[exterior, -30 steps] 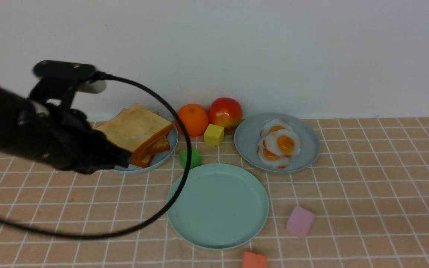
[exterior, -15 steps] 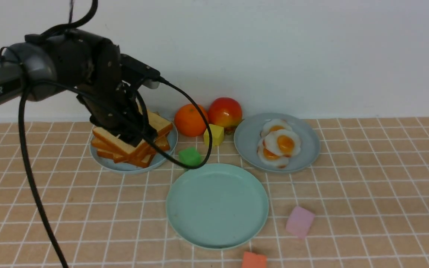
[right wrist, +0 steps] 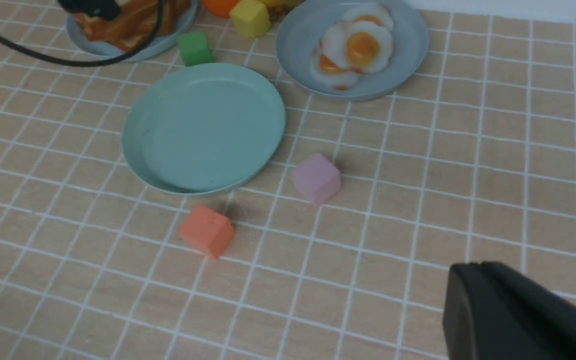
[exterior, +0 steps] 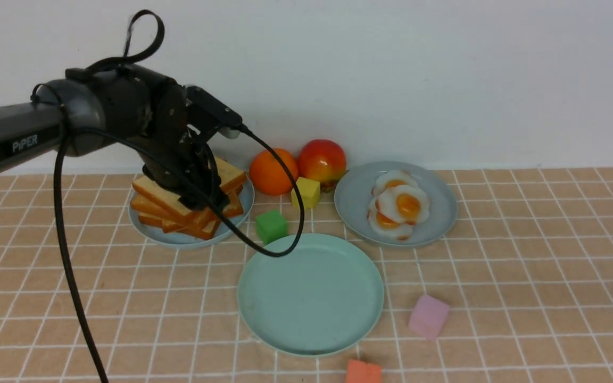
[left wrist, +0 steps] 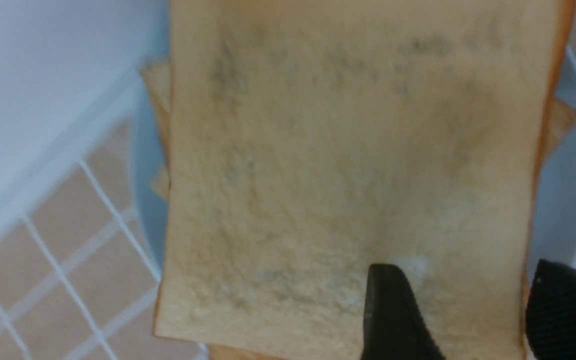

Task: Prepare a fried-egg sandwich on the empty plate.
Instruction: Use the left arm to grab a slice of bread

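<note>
The empty plate (exterior: 311,295), pale mint green, lies mid-table and holds nothing; it also shows in the right wrist view (right wrist: 203,127). A stack of toast slices (exterior: 152,199) sits on a grey-blue plate (exterior: 179,239) at the back left. My left gripper (exterior: 200,198) is down on that stack and open (left wrist: 463,300): one finger (left wrist: 388,310) lies over the top slice (left wrist: 348,150), the other just past the slice's crust edge. Fried eggs (exterior: 399,205) lie on a second grey-blue plate (exterior: 437,223). My right gripper (right wrist: 473,280) hovers shut over bare cloth. No fried-egg sandwich shows.
An orange (exterior: 272,171), an apple (exterior: 321,159) and a yellow cube (exterior: 305,192) stand by the back wall. A green cube (exterior: 271,225) lies between the toast plate and the mint plate. Pink (exterior: 429,316) and orange-red (exterior: 363,371) cubes lie near the front. The left arm's cable (exterior: 280,250) hangs over the mint plate's far rim.
My left arm has swung from higher at the front left down to the toast stack. Its gripper has opened and settled onto the top slice. The right gripper is unchanged.
</note>
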